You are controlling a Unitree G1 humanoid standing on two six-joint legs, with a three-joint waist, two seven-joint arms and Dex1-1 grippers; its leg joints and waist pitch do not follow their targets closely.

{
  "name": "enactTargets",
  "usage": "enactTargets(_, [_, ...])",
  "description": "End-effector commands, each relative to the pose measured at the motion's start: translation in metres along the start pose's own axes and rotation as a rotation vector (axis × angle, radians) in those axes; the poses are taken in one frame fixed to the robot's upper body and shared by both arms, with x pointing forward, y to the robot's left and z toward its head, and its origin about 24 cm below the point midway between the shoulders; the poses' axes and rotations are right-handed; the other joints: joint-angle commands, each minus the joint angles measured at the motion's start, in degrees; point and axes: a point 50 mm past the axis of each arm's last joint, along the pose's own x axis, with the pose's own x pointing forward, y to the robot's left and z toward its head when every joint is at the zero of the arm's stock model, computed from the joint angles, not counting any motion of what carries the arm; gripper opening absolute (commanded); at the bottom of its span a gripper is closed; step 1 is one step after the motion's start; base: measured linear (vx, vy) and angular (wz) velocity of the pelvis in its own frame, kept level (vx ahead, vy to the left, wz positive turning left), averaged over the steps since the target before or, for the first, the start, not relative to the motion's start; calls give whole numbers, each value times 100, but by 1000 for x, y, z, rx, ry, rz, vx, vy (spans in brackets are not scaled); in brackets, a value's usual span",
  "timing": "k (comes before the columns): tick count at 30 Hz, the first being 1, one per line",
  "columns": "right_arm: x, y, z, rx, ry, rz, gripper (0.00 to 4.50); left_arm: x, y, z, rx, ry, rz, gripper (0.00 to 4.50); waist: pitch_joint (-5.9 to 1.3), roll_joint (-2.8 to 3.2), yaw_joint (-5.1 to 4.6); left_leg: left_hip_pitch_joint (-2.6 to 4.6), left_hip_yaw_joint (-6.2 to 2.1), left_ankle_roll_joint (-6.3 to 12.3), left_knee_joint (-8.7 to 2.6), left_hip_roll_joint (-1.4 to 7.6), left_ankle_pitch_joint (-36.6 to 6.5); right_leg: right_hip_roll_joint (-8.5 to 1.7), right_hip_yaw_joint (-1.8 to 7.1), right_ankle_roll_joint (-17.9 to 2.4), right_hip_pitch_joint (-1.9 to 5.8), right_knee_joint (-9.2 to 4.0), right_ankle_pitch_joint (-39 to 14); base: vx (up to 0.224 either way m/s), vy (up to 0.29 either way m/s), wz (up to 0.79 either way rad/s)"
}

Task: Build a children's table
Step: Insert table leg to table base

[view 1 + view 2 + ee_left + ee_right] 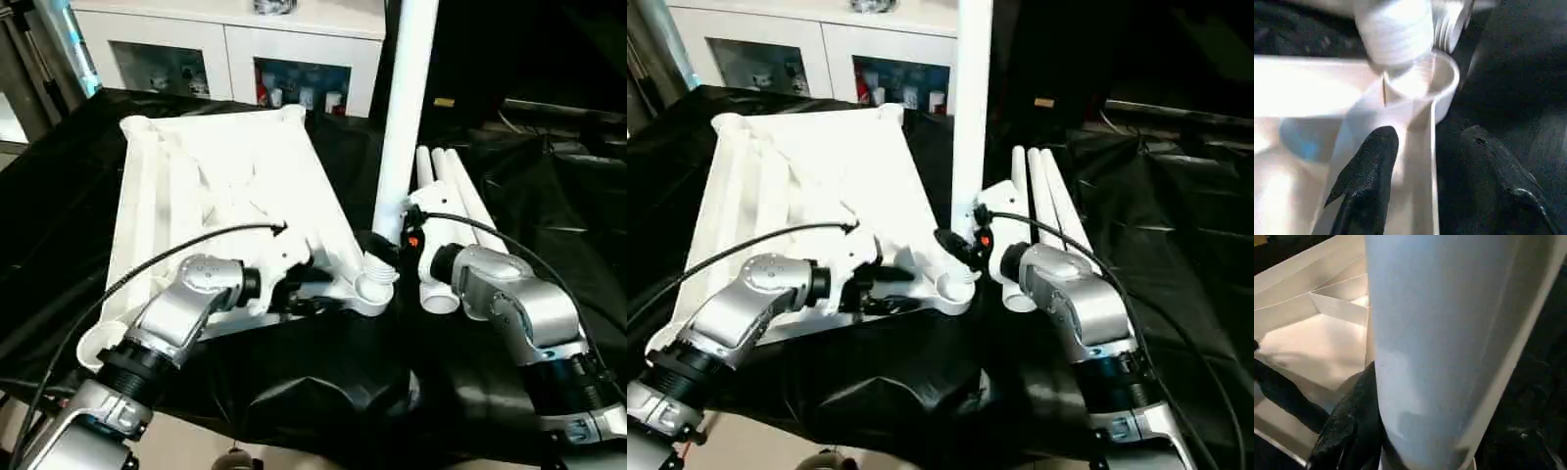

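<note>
The white tabletop [225, 176] lies underside up on the black cloth. My right gripper [382, 245] is shut on a white leg [402, 117], gripping it near its lower end and holding it upright over the near right corner socket [375, 287]. In the left wrist view the leg's end [1396, 29] is at the mouth of that socket [1442, 83]; I cannot tell whether it has entered. My left gripper [1428, 134] stands open astride the tabletop's rim just left of that socket, one finger [1369, 176] inside the rim and one outside.
Three spare white legs [460, 206] lie side by side on the cloth to the right of the tabletop, close to my right arm. A white glass-door cabinet [225, 49] stands behind the table. The black cloth [323, 372] bunches at the near edge.
</note>
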Motion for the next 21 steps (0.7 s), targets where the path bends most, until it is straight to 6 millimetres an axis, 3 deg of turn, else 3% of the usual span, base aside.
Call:
enactTargets(1, [-3,-2,5,8,-36,0,190,0,0,-1,28,24,-7,196,-436,89,-28,149,-99,-260,-406,301,-1053,-452,284,-1227,262,-428,-293,0,0,0])
enactTargets(14, [-3,0,5,15,-36,19,190,4,-3,-3,22,56,-41,108,-436,86,-20,143,-95,-234,-401,298,-1010,-458,286,-1272,262,-424,-246,0,0,0])
enactTargets(15, [-4,1,5,18,-31,35,190,4,-5,-4,21,66,-53,85,-439,109,-18,146,-99,-240,-399,300,-1023,-458,287,-1284,259,-418,-230,0,0,0])
enactTargets(20, [-8,3,5,55,-15,92,190,4,-6,-5,19,78,-64,64,-439,91,-25,142,-98,-199,-399,300,-1036,-455,285,-1309,269,-421,-183,0,0,0])
enactTargets(21, [-8,3,4,54,-10,99,190,4,-6,-5,17,77,-64,42,-442,91,-18,140,-97,-184,-395,297,-1000,-454,285,-1315,279,-417,-161,0,0,0])
